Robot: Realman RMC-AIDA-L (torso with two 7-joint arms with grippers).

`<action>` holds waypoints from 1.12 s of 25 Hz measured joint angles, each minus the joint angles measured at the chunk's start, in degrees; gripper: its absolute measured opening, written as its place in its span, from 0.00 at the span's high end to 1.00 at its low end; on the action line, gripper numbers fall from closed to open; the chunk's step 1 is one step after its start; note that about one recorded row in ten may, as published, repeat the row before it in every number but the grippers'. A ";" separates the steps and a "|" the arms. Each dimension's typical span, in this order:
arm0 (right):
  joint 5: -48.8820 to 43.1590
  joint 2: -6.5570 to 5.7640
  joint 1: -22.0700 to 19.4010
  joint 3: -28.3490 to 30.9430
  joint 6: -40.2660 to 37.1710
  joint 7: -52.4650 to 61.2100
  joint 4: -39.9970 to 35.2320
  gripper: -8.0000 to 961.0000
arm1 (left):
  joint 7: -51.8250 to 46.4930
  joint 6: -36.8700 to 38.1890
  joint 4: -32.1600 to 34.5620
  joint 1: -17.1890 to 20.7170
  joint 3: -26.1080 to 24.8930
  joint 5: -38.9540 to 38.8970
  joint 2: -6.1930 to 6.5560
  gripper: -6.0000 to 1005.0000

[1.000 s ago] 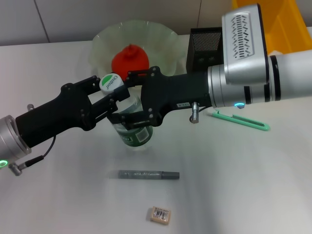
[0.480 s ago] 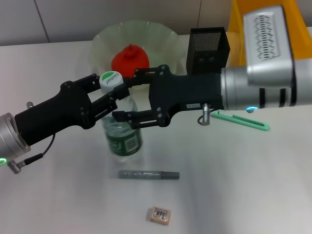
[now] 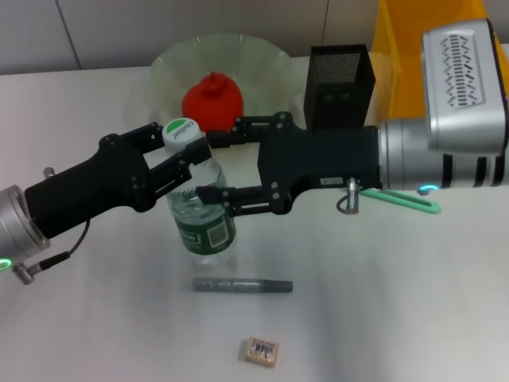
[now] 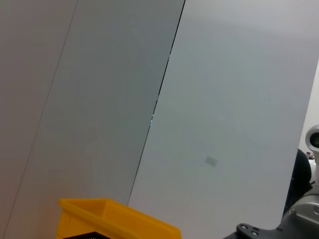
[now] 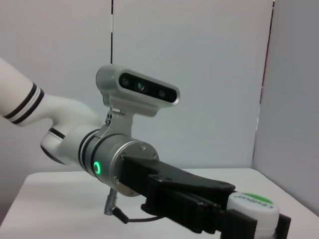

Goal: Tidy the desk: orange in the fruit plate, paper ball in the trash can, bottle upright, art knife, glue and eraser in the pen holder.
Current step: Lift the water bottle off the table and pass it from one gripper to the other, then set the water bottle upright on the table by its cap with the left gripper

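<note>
The clear bottle point(image 3: 200, 219) with a green label stands upright on the table, white cap point(image 3: 181, 131) on top. My left gripper point(image 3: 189, 156) is shut on its neck just under the cap; the right wrist view shows that same gripper point(image 5: 234, 219) at the cap point(image 5: 252, 204). My right gripper point(image 3: 211, 167) is open, its fingers spread wide at the bottle's right side. The orange point(image 3: 212, 97) lies in the pale-green fruit plate point(image 3: 169, 65). On the table lie the grey glue stick point(image 3: 242, 284), the beige eraser point(image 3: 261, 351) and the green art knife point(image 3: 400, 200). The paper ball is out of view.
The black mesh pen holder point(image 3: 340, 79) stands behind my right arm. The yellow trash can point(image 3: 402, 60) is at the back right, and its rim point(image 4: 107, 213) shows in the left wrist view. A grey wall lies behind the table.
The bottle went from tilted in my left gripper to upright on the table. My right gripper drew back to the right. The left gripper kept its hold.
</note>
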 joint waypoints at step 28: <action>-1.34 -0.13 -15.90 23.85 -25.21 3.04 -3.25 0.25 | -6.82 -0.99 9.14 -0.01 -0.05 2.08 2.47 0.56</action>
